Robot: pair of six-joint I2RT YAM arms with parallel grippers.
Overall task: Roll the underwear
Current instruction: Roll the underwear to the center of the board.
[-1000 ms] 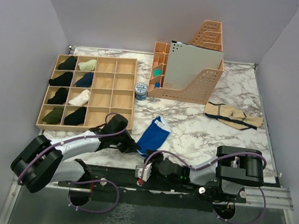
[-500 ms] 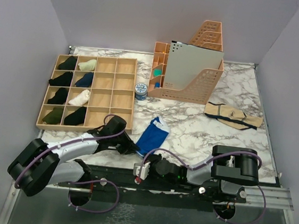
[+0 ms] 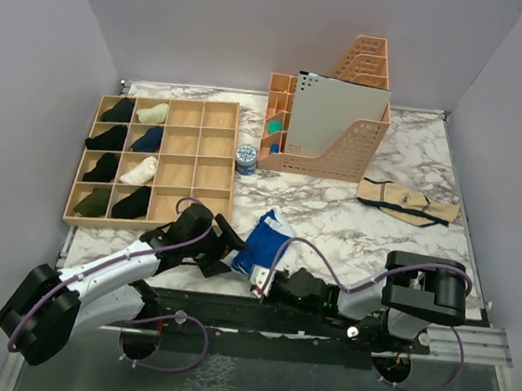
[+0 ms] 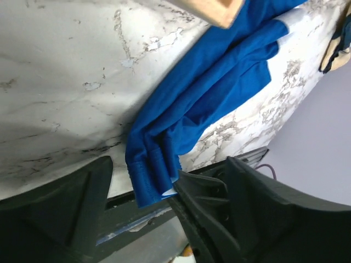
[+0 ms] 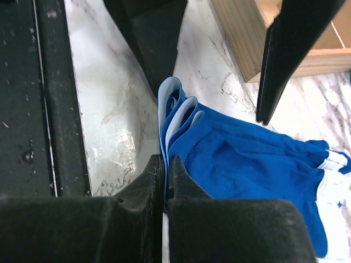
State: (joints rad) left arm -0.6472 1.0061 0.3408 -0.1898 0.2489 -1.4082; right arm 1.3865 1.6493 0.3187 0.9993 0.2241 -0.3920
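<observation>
The blue underwear (image 3: 267, 236) lies folded into a long strip near the table's front edge, its white waistband at the far end. My right gripper (image 3: 261, 278) is shut on the layered near edge of the underwear (image 5: 247, 164), the cloth pinched between its fingertips (image 5: 166, 164). My left gripper (image 3: 225, 247) stands open just left of that same edge. In the left wrist view the underwear (image 4: 208, 93) runs away from between the wide-apart jaws of the left gripper (image 4: 167, 172), and they hold nothing.
A wooden compartment tray (image 3: 211, 153) holding several rolled socks sits at the left, its corner (image 5: 247, 49) close to the underwear. Pink file holders (image 3: 328, 133), a small blue tub (image 3: 245, 158) and a beige cloth (image 3: 408, 203) lie farther back. The black base rail (image 3: 322, 328) borders the front edge.
The left gripper has opened and let go of the underwear's near edge. The right gripper has moved in and closed on that edge.
</observation>
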